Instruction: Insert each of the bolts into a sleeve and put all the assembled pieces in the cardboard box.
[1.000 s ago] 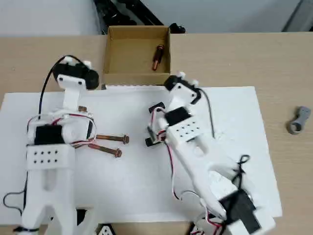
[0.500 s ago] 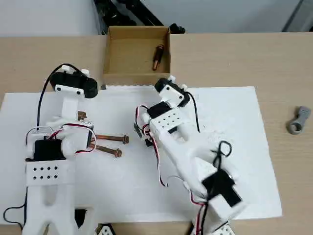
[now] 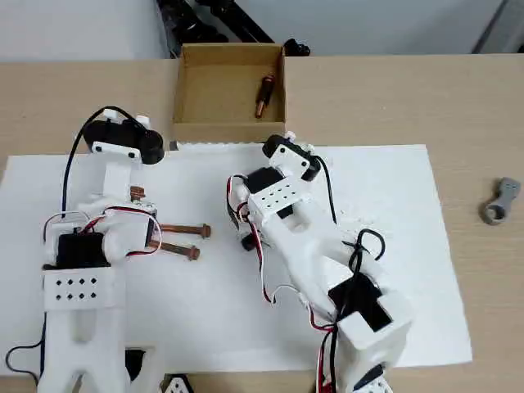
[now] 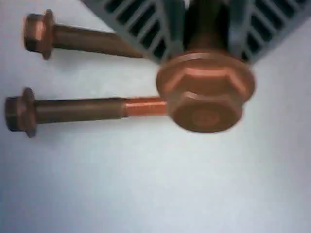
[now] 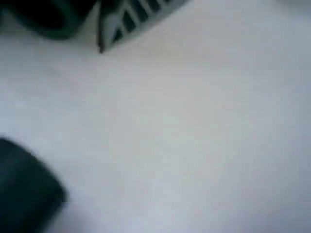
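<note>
My left gripper (image 3: 136,196) is shut on a copper bolt (image 4: 206,91), whose hex head faces the left wrist camera between the ribbed fingers (image 4: 146,26). Two more bolts (image 3: 185,231) (image 3: 177,249) lie side by side on the white paper just right of that gripper, and they appear in the left wrist view as the upper bolt (image 4: 73,38) and the lower bolt (image 4: 73,109). My right gripper (image 3: 244,226) hovers open over the paper right of the bolt heads, with a dark round sleeve between its fingers (image 5: 127,19). The cardboard box (image 3: 190,92) at the back holds one copper piece (image 3: 266,96).
A white paper sheet (image 3: 393,188) covers the middle of the wooden table. A small grey part (image 3: 500,201) lies alone on the bare wood at the far right. Dark equipment stands behind the box.
My right arm has swung left and its gripper now sits nearer the two loose bolts. My left arm shifted slightly, still holding its bolt.
</note>
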Robot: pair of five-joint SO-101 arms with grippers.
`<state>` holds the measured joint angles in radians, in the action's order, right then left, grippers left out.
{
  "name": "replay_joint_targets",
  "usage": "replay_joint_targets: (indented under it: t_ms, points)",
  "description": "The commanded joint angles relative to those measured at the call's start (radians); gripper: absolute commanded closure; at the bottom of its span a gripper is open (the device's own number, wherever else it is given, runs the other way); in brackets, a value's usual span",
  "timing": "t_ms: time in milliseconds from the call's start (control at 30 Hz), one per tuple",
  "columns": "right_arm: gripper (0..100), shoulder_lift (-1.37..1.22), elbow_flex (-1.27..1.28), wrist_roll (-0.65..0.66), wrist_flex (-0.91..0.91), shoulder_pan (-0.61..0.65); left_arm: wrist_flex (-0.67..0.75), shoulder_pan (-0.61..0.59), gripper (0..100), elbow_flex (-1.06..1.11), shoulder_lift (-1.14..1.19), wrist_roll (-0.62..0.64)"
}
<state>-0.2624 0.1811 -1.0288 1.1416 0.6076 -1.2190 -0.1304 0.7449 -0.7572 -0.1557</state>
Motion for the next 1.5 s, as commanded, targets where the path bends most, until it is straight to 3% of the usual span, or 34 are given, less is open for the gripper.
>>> replay_joint_targets:
  t_ms: [0, 300, 467, 700, 867, 1467]
  points:
    - [99.5, -0.004, -0.043, 0.072, -0.018, 0.015, -0.002, -0.008, 99, -0.005, -0.026, 0.0]
    - [99.4, 0.013, -0.049, 0.161, 0.073, 0.015, -0.002, -0.008, 99, -0.005, -0.026, -0.009]
    - [99.4, 0.151, -0.048, 0.235, 0.137, 0.013, -0.002, -0.008, 99, -0.005, -0.026, -0.02]
    - [99.5, 0.404, -0.041, 0.489, 0.165, 0.013, -0.002, -0.008, 99, -0.007, -0.031, -0.018]
    - [99.5, 0.427, -0.002, 0.687, 0.202, 0.008, -0.002, -0.008, 99, -0.01, -0.032, -0.017]
    - [96.5, 0.249, 0.092, 0.795, 0.177, 0.008, -0.002, -0.008, 99, -0.005, -0.032, -0.041]
